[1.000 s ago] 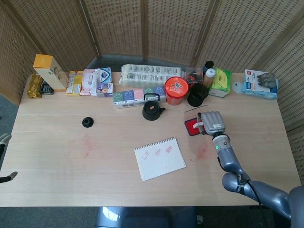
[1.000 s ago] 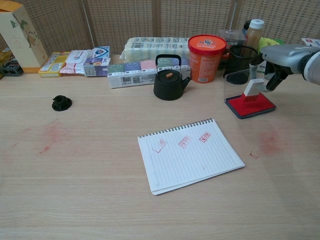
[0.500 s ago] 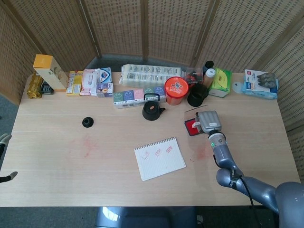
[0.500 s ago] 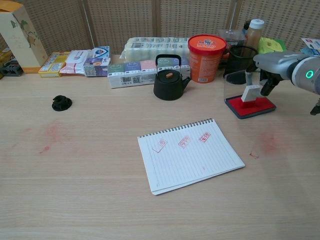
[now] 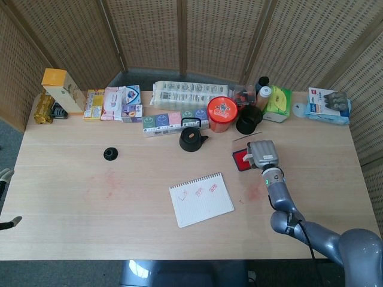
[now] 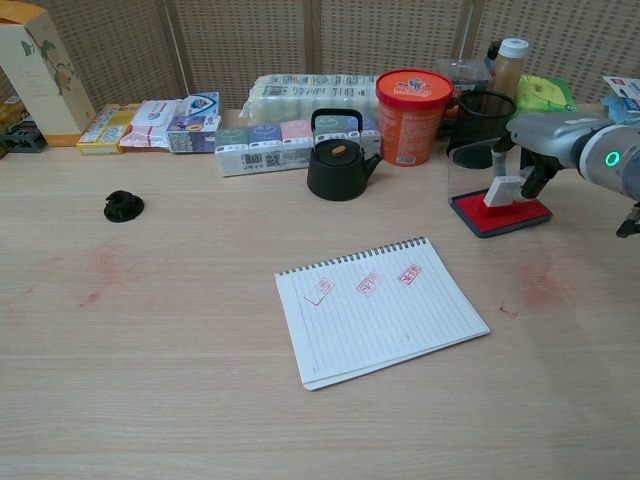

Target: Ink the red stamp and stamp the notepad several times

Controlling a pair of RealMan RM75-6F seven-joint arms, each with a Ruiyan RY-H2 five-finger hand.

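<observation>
Right of the counter's centre, our right robot hand [image 6: 540, 140] holds the stamp [image 6: 503, 190] on the ink pad [image 6: 500, 212]; lifting could drag the pad, or smear the notepad [image 6: 380, 310].

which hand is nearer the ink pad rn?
Right. The right hand is directly over the ink pad, holding the stamp on it. The left hand sits off the table's far left edge, across the table from the pad.

One notepad [image 6: 381, 312], one stamp [image 6: 502, 190], one kettle [image 6: 337, 165]
</observation>
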